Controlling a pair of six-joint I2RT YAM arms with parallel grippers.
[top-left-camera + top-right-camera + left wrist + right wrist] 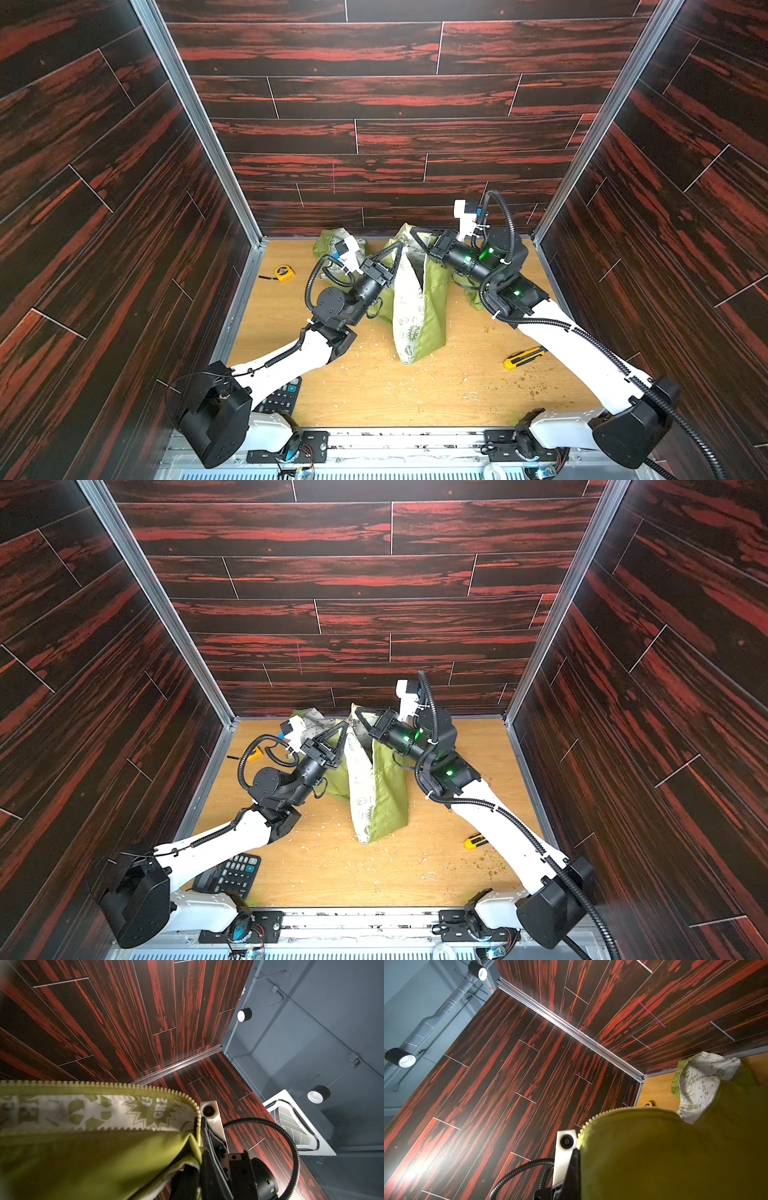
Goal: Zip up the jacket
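Light, limp, slippery stuff, so we'd take the jacket (432,316) by its firmer zipper (116,1085) edges. It hangs tented over the back half of the tabletop (374,395), with its hem resting there. The left fingers (574,1172) and right fingers (207,1142) are pinched tight on opposite zipper edges, close together, high above the tabletop

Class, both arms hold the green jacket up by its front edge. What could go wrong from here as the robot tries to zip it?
1. The left gripper and right gripper each pinch the jacket only at its zipper edge; thin fabric might slip from the jaws.
2. The zipper teeth lie in two rows with white lining between, and no slider shows, so they may not mate.
3. The hem rests on the table and could drag.
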